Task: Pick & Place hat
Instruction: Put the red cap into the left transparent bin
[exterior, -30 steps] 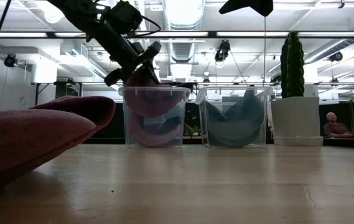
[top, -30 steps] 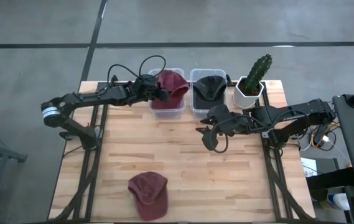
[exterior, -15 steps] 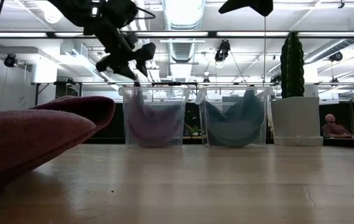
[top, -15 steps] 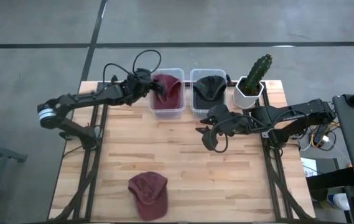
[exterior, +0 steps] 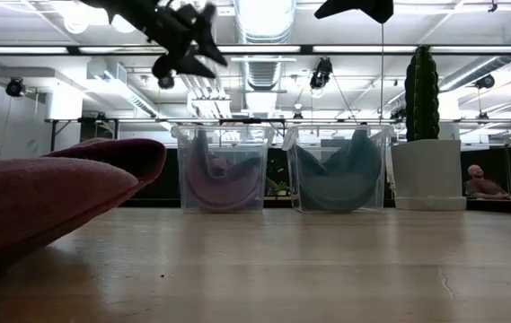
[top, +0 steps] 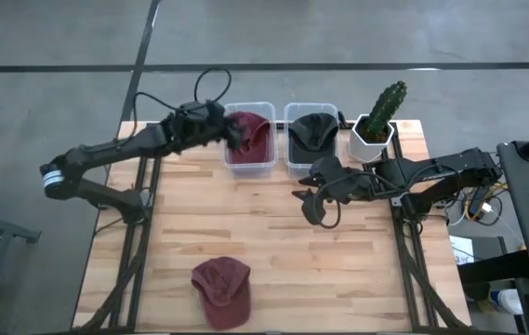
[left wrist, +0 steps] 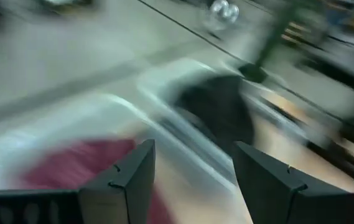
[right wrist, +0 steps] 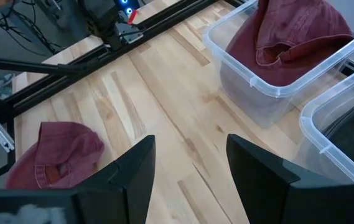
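Observation:
A maroon hat (top: 251,140) lies inside the left clear bin (top: 248,170), also seen in the low view (exterior: 222,176) and the right wrist view (right wrist: 288,34). My left gripper (top: 230,132) hovers open above that bin's left rim, high in the low view (exterior: 188,49); its wrist view (left wrist: 192,155) is blurred. A second maroon hat (top: 222,290) rests crown up on the table near its near edge (exterior: 39,202) (right wrist: 58,152). My right gripper (top: 312,207) hangs open over the table's middle right (right wrist: 186,180), touching nothing.
A black hat (top: 312,130) fills the second clear bin (top: 310,166) beside the first. A cactus in a white pot (top: 376,121) stands at the far right corner. Bare wood lies between the bins and the near hat.
My left gripper has let go of the maroon hat, which dropped from above the rim fully into the left bin. The gripper then rose almost straight up. My right arm kept still.

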